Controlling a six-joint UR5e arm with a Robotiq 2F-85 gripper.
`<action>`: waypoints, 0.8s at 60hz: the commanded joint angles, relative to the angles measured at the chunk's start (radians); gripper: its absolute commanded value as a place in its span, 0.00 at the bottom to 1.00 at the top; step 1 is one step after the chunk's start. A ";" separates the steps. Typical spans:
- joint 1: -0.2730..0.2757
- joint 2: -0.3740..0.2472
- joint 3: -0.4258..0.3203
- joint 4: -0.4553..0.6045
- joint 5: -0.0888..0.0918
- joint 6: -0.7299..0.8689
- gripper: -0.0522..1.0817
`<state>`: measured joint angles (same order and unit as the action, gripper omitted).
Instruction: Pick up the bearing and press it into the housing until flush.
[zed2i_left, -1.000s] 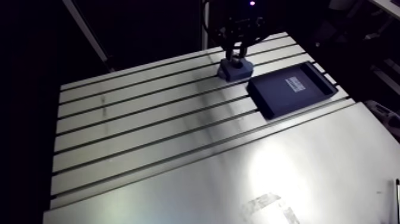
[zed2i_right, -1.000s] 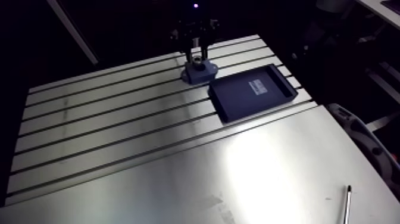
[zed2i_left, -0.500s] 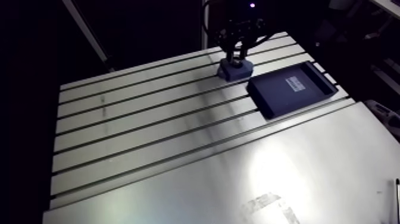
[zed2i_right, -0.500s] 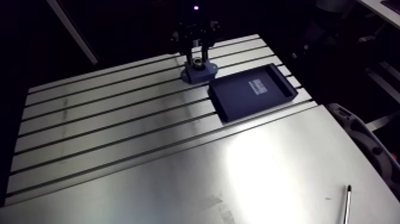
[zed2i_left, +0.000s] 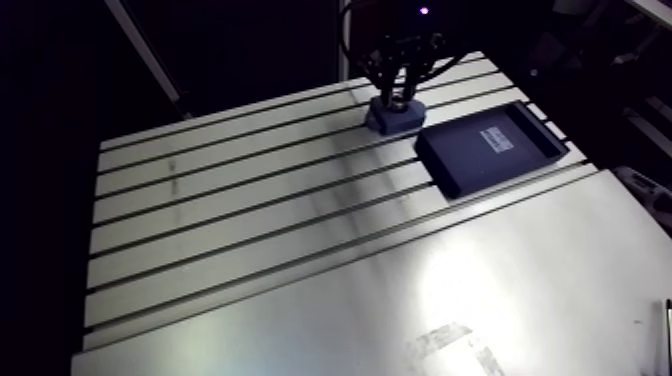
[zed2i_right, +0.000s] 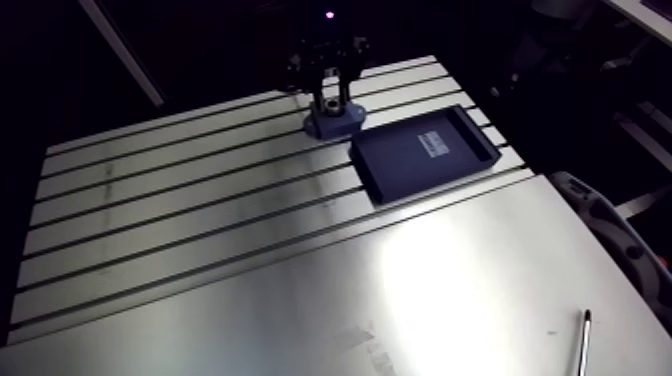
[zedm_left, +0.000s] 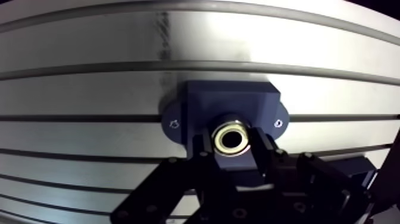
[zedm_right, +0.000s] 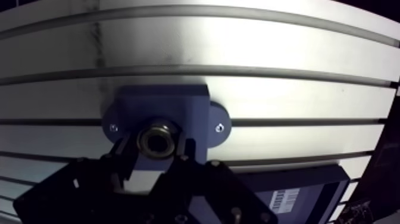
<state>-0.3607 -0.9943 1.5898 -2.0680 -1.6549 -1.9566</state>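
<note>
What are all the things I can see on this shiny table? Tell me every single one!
slotted aluminium table: one, silver, under everything.
blue plastic housing block: one, blue, on the table beside the tray, under the gripper.
shiny metal ring bearing: one, brassy silver, between the gripper's fingers, over the housing's middle.
flat dark rectangular tray: one, dark blue, on the table next to the housing.
white label: one, white, inside the tray.
thin dark pen-like stick: one, dark, lying on the smooth part of the table, far from the housing.
black two-finger gripper: one, black, shut on the bearing.
</note>
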 joint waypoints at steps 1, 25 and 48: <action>-0.001 0.002 0.000 -0.001 -0.001 0.000 0.66; -0.005 0.001 0.000 0.001 0.001 0.000 0.67; -0.005 0.001 0.005 0.001 -0.001 0.000 0.67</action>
<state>-0.3651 -0.9929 1.5922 -2.0671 -1.6552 -1.9566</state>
